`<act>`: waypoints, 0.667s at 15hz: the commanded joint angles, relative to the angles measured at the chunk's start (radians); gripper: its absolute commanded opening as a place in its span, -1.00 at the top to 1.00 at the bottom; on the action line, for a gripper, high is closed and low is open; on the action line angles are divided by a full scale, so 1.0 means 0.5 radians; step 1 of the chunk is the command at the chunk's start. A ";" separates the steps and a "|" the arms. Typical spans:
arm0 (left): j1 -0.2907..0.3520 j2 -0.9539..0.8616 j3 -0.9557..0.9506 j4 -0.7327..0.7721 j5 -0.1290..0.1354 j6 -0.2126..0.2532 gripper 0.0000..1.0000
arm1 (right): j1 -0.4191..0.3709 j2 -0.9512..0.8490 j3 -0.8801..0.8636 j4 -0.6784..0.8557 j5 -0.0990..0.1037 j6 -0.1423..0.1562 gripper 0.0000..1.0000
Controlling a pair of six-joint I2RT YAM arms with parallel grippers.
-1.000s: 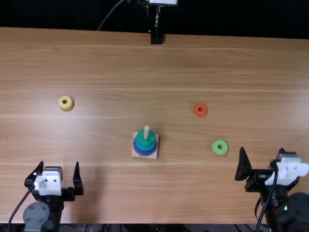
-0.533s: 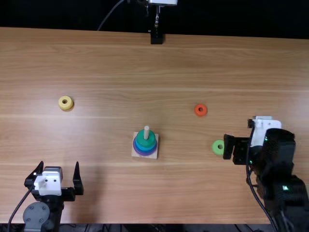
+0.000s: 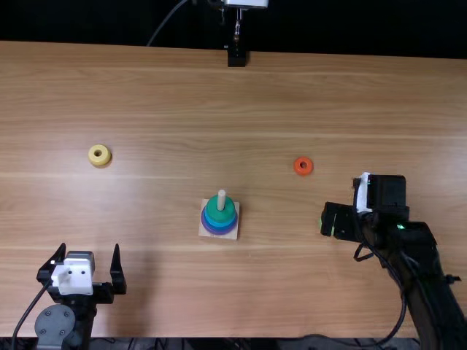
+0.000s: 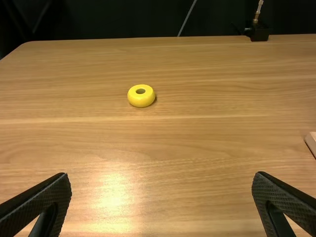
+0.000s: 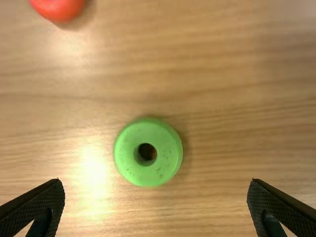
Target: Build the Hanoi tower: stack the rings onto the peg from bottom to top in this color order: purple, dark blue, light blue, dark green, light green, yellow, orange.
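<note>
1. Top view: on the table (image 3: 160, 102), the peg (image 3: 222, 197) rises from its square base (image 3: 233, 234) through the stacked purple ring (image 3: 218, 232), blue rings (image 3: 220, 224) and dark green ring (image 3: 220, 216), dark green uppermost. From the peg, the yellow ring (image 3: 95, 159) lies at ten o'clock, the orange ring (image 3: 300, 172) at two, the right gripper (image 3: 337, 221) at three and the left gripper (image 3: 89, 248) at eight.

2. Left wrist view: the left gripper (image 4: 162, 175) is released, fingers spread wide; the yellow ring lies well apart from them.

3. Right wrist view: the right gripper (image 5: 155, 181) is also released, wide apart, with the light green ring (image 5: 126, 160) flat on the table near its fingers. The orange ring lies farther off.
</note>
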 commanded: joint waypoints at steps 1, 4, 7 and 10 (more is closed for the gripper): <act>-0.009 -0.023 -0.209 -0.159 -0.014 0.017 -1.00 | 0.079 0.081 0.052 0.007 -0.002 0.027 -1.00; -0.009 -0.023 -0.209 -0.159 -0.014 0.017 -1.00 | 0.125 0.237 0.059 0.066 0.116 0.027 -1.00; -0.009 -0.023 -0.209 -0.159 -0.014 0.017 -1.00 | 0.168 0.366 0.092 0.210 0.333 0.027 -1.00; -0.009 -0.023 -0.209 -0.159 -0.014 0.017 -1.00 | 0.171 0.437 0.120 0.302 0.373 0.030 -1.00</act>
